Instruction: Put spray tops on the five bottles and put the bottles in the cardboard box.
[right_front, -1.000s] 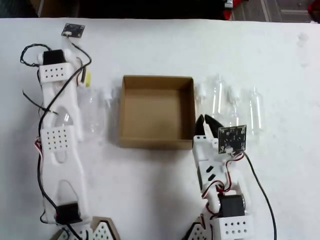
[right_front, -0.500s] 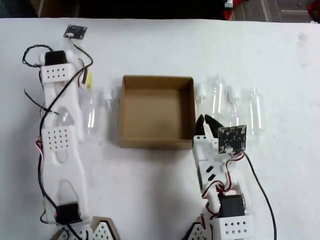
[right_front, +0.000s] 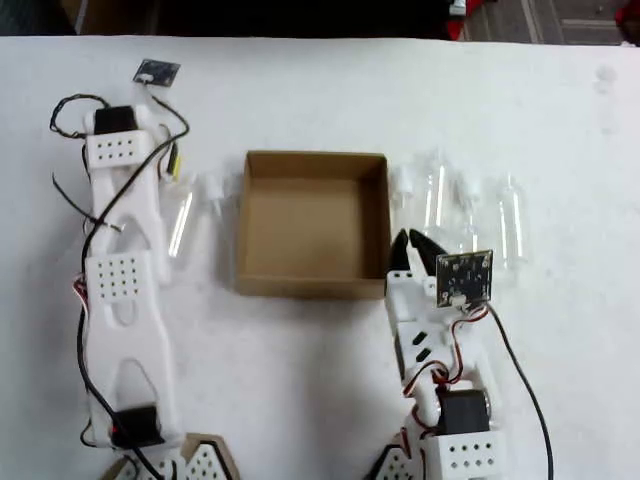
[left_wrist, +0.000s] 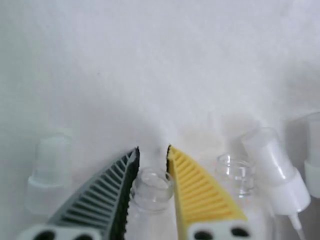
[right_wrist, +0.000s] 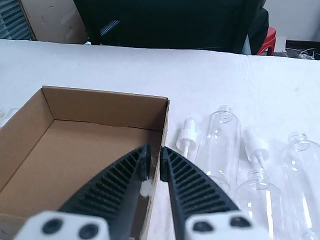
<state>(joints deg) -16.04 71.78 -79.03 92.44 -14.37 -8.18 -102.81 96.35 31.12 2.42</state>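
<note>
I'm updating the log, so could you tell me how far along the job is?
Done: nothing yet; the box is empty. In hand: the left end effector grips an uncapped bottle by its neck. Left: cap all five with the loose spray tops, then box them.

Brown box (right_front: 315, 157); clear bottle (left_wrist: 151, 189)

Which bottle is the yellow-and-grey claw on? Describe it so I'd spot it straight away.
Start at the cardboard box and look to the side where the left gripper is. Two clear bottles lie there, both topless. Yours is the bottle whose open neck sits between the fingers; the neighbour bottle lies free.
</note>
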